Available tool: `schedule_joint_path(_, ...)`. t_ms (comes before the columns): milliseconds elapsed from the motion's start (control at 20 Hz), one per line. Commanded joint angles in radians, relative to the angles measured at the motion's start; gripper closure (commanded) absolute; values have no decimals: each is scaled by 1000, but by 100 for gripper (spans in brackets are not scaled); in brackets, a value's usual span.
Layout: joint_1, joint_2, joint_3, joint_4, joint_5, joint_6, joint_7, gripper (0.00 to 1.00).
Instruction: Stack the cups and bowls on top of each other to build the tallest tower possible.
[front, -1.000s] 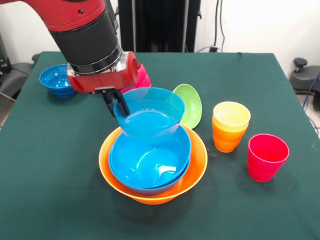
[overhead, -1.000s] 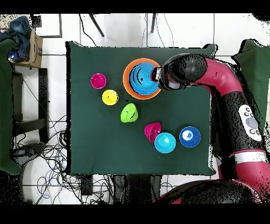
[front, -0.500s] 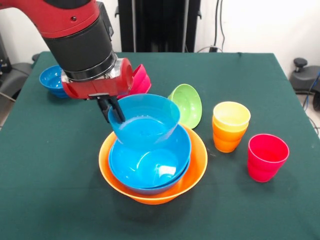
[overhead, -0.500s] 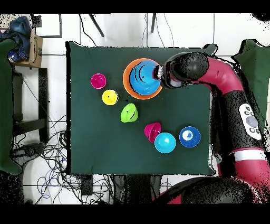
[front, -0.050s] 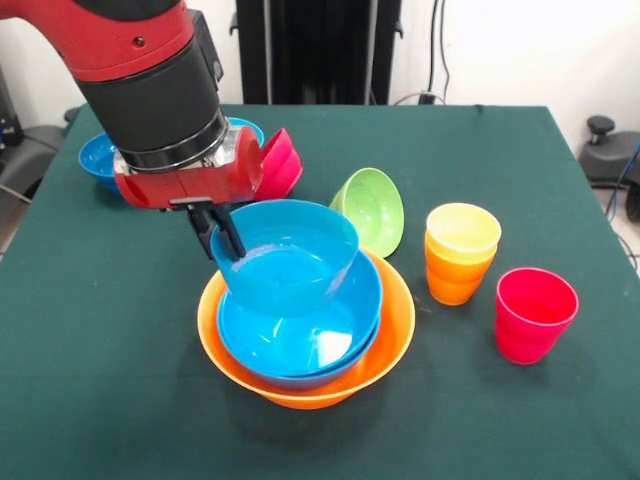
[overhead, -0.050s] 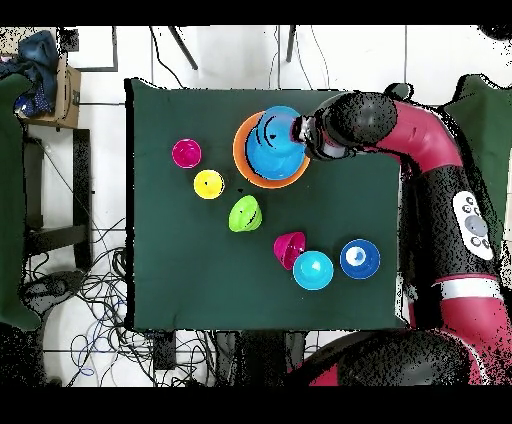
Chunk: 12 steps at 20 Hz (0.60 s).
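I had the gripper (front, -0.050s: 222, 232) pinching the blue bowl's (front, -0.050s: 288, 250) rim; tilted, it risked landing crooked in the tower (front, -0.050s: 300, 340).

You're working in bright, even room light from above. Shadows on the table (front, -0.050s: 120, 330) are soft and short: a faint dark ring lies under the orange bowl (front, -0.050s: 395, 335), and small patches sit beside the red cup (front, -0.050s: 535, 315) near the table's right edge. You get a white glare spot inside the stacked blue bowl below the held one. The front view is sharp across the table, with no blur. From overhead, the cloth reads darker and flatter, and the pale floor beyond the table's edges looks washed out.
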Motion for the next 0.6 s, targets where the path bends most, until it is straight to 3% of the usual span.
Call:
schedule_joint_path(50,53,27,-13,-63,-44,45,-99,100)
schedule_joint_path(500,43,0,-13,-15,-30,32,-97,100)
schedule_joint_path(550,39,-1,-10,-8,-25,20,-88,0)
schedule_joint_path(600,40,-4,-11,-6,-28,14,-88,0)
